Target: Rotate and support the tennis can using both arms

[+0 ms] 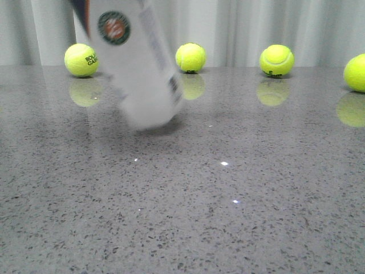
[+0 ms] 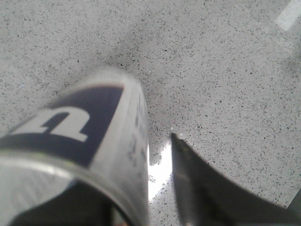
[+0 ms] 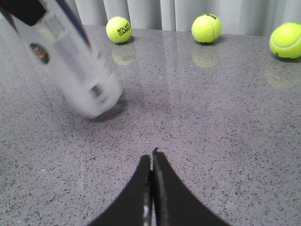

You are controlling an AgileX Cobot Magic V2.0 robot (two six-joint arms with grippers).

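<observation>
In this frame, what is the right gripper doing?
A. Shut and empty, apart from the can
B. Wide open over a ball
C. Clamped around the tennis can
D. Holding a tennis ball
A. In the right wrist view the right gripper has its fingers pressed together with nothing between them, while the tilted tennis can is well away across the table.

Glossy grey speckled stone table (image 1: 239,217); four yellow-green tennis balls along its far edge (image 1: 81,60) (image 1: 190,57) (image 1: 276,60) (image 1: 356,72); tilted blurred white plastic tennis can (image 1: 140,68), low end near surface.
</observation>
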